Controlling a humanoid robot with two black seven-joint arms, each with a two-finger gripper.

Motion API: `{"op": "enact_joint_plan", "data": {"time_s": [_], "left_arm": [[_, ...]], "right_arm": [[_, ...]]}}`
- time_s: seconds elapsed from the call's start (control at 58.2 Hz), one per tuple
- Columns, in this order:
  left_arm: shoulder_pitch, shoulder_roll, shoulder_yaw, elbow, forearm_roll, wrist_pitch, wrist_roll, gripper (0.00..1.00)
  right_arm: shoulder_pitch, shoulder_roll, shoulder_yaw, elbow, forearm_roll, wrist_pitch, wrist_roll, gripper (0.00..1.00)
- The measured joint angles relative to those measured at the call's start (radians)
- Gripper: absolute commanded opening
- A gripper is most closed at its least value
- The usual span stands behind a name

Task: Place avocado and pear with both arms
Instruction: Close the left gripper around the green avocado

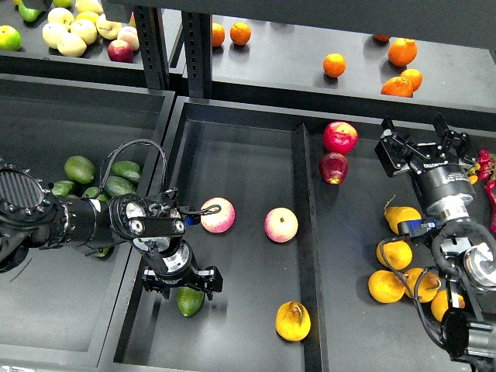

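A dark green avocado (190,301) lies on the floor of the middle black tray (248,163), near its front left. My left gripper (183,284) hangs right over it with the jaws spread wider than the fruit; the avocado shows just beyond the fingertips and looks loose. A golden pear (293,321) with a brown stem lies in the same tray at the front right. My right gripper (418,139) is open and empty, raised at the back of the right tray, far from the pear.
More avocados (80,168) lie in the left tray, partly behind my left arm. Several pears (394,254) and two red apples (339,137) lie in the right tray. Two pink apples (218,215) sit mid-tray. Oranges (334,65) lie on the back shelf.
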Motion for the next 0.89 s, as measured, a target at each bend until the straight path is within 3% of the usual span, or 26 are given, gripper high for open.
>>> {"op": "enact_joint_plan", "data": {"time_s": [0.258,0.584,0.893], "left_arm": [[0.005,-0.016,-0.003,0.019,0.0,0.0,0.0,0.93],[0.006,-0.019,-0.017,0.024,-0.001,0.0,0.0,0.75],[0.024,-0.016,-0.033,0.046,-0.002,0.0,0.0,0.67]], "right_arm": [[-0.002,0.0,-0.001,0.0,0.001,0.001,0.0,0.99],[-0.009,0.0,-0.001,0.001,0.001,0.007,0.0,0.99],[-0.01,0.0,-0.001,0.002,0.002,0.008,-0.001,0.99]]}}
